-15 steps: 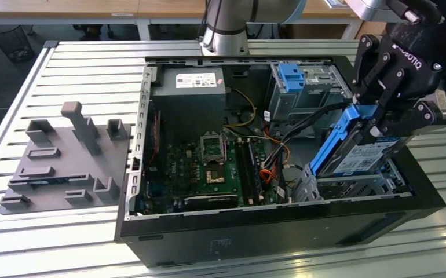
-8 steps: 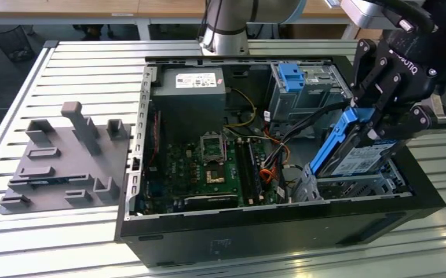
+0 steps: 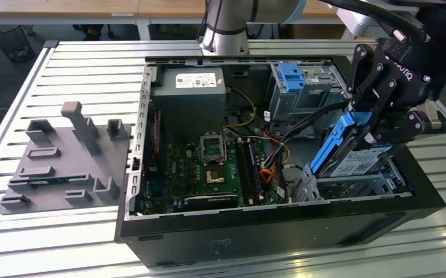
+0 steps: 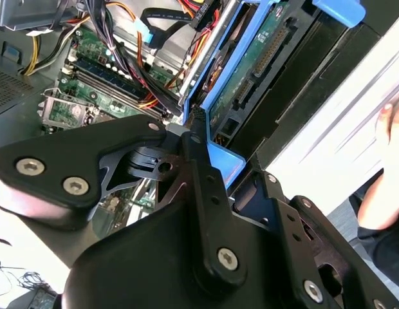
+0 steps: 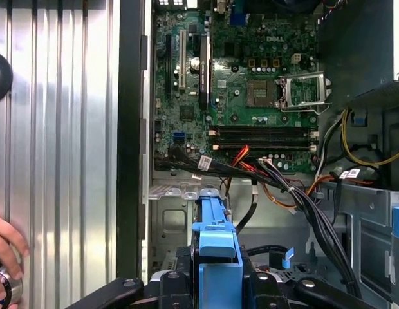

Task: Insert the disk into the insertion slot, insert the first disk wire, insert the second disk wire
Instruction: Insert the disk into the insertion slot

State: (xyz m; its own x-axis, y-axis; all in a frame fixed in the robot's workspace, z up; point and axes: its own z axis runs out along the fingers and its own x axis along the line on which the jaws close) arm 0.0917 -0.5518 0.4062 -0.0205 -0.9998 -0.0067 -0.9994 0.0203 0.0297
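Pincer (image 3: 376, 132) part open, holding the blue frame of the disk (image 3: 358, 159). Disk held tilted, lower end dipping into the insertion slot (image 3: 358, 186) at the corner of the open computer case (image 3: 285, 234) on the exterior view's right; not seated flat. Motherboard (image 3: 207, 168) lies beside the slot. Case sits on slatted table (image 3: 76, 243). A hand (image 5: 8, 248) rests on the table in the first wrist view.

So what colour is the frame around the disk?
Bright blue; the frame around the disk shows best in the exterior view.
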